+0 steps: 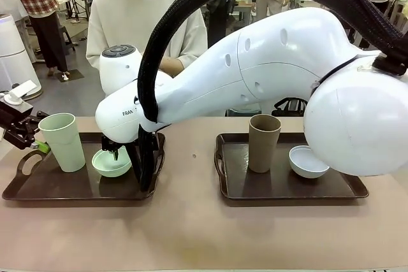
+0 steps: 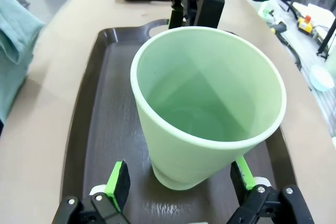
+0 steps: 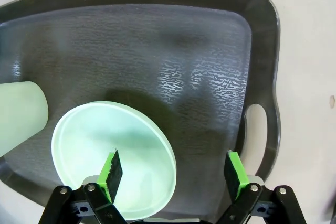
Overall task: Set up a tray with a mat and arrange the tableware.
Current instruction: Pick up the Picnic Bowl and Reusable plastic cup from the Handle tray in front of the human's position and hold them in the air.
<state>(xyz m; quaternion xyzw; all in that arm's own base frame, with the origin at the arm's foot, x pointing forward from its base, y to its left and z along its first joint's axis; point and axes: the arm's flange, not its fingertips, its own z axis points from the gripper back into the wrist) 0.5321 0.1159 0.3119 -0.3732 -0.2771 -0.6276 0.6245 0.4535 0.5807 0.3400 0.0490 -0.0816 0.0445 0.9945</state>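
Wide open and empty, the left end effector (image 2: 179,170) straddles the tall mint-green plastic tumbler (image 2: 210,103) and the right end effector (image 3: 172,158) spans the small green bowl (image 3: 94,135) at its rim, so I'd centre each before closing.

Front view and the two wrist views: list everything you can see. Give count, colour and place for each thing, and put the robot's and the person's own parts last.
left tray: one, dark brown, on the table's left half
right tray: one, dark brown, on the table's right half
green cup: one, mint green, upright on the left tray
green bowl: one, mint green, on the left tray beside the green cup
brown cup: one, brown, upright on the right tray
white bowl: one, pale blue-white, on the right tray beside the brown cup
table: one, tan, under both trays
person: one, white top, far side
left tool: black with green pads, open, either side of the green cup
right tool: same colours, open, astride the green bowl's rim
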